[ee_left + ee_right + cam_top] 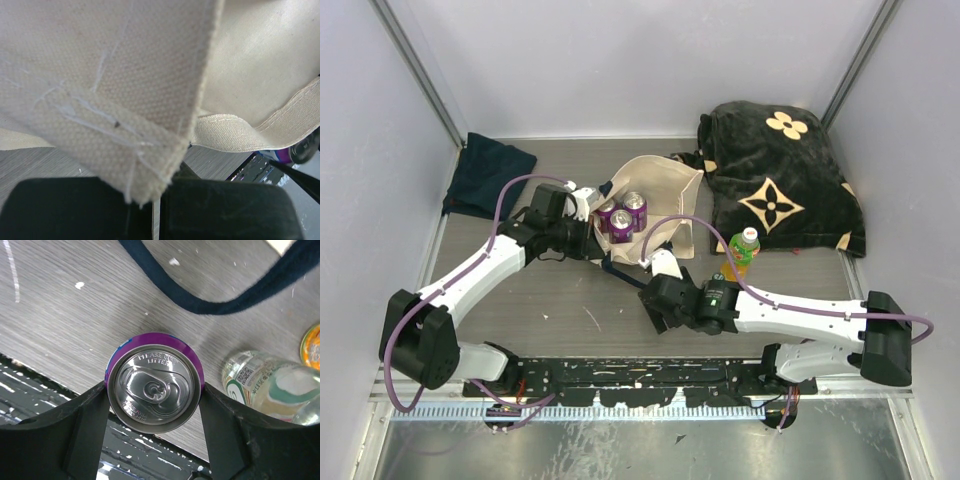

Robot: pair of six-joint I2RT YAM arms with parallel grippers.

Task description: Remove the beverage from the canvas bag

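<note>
The left arm (480,265) reaches forward with its elbow bent, and the left gripper (156,210) is pinched tight on the canvas bag (125,75) at its rim. The right arm (800,315) stretches leftward and low, with the right gripper (155,405) clasping a purple can (154,385) between both fingers.

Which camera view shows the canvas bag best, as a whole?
The top external view: it shows nearly the whole canvas bag, open, with three purple cans at its mouth. The left wrist view shows only a close fold of its cream fabric, pinched by the left claw. The right wrist view shows only its navy handle.
</note>
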